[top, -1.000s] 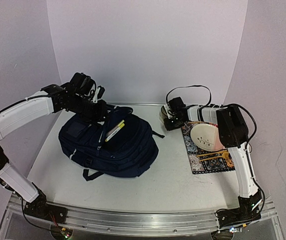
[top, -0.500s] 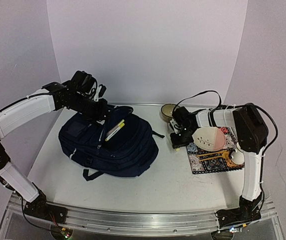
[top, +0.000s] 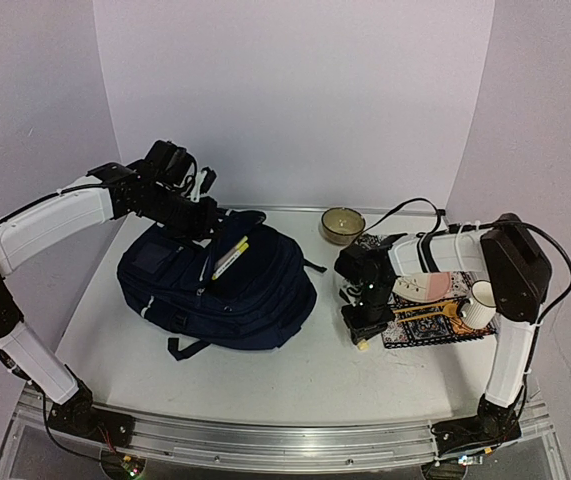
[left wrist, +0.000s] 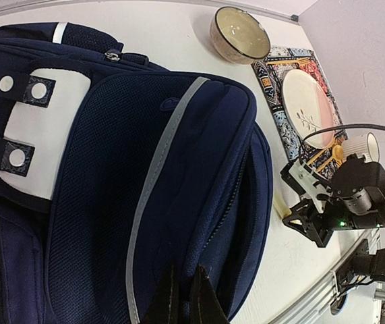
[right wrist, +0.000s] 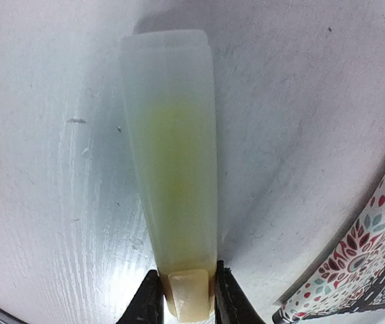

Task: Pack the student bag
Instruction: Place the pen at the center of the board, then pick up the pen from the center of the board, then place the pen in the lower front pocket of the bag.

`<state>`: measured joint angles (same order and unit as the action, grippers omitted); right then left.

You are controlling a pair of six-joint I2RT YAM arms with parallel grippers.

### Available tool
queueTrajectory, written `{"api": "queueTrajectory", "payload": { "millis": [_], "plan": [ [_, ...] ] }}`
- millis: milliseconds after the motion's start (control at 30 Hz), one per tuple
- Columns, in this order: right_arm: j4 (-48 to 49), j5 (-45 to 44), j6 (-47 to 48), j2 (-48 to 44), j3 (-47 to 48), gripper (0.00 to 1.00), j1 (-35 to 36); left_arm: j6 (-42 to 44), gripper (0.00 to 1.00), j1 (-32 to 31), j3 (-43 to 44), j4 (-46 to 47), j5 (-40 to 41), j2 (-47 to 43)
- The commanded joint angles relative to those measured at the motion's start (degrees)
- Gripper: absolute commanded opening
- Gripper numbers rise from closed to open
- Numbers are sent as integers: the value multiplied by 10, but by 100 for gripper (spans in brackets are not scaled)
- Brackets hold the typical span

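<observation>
Moved: the right gripper (top: 362, 335) has swung forward from beside the bowl (top: 342, 224) to the bare table (top: 315, 370) just left of the mat (top: 420, 330). The left arm has kept its place.
Right gripper: clamped on the capped end of a pale tube (right wrist: 172, 169), held low over the table.
Left gripper (left wrist: 182, 297): clenched, tips at the pocket edge of the bag (top: 215, 285). I cannot tell whether cloth is pinched.
Views: only the right wrist shows the grip on the tube up close. Only the top view shows pens (top: 230, 262) poking from the bag. Only the left wrist shows its white patch (left wrist: 37, 142).
Room: open table lies between bag and mat, and in front of both. The plate (top: 425, 287) and cup (top: 480, 305) sit on the mat near the right edge.
Bag: navy with a grey stripe, lying on the table's left half, pocket gaping.
</observation>
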<state>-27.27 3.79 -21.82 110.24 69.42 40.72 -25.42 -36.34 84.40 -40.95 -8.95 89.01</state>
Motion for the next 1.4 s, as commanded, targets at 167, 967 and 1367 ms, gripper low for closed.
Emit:
{"api": "queueTrajectory", "payload": {
  "millis": [167,967,1367],
  "plan": [
    [-99,-28,-10,52,98,38,1,10,0,6,22,29,13,-26],
    [-131,14,-42,-1,156,13,12,-13,0,6,-6,43,-35,-64],
    [103,167,-250,-144,134,4,26,-18,0,5,-15,64,-104,-72]
  ]
}}
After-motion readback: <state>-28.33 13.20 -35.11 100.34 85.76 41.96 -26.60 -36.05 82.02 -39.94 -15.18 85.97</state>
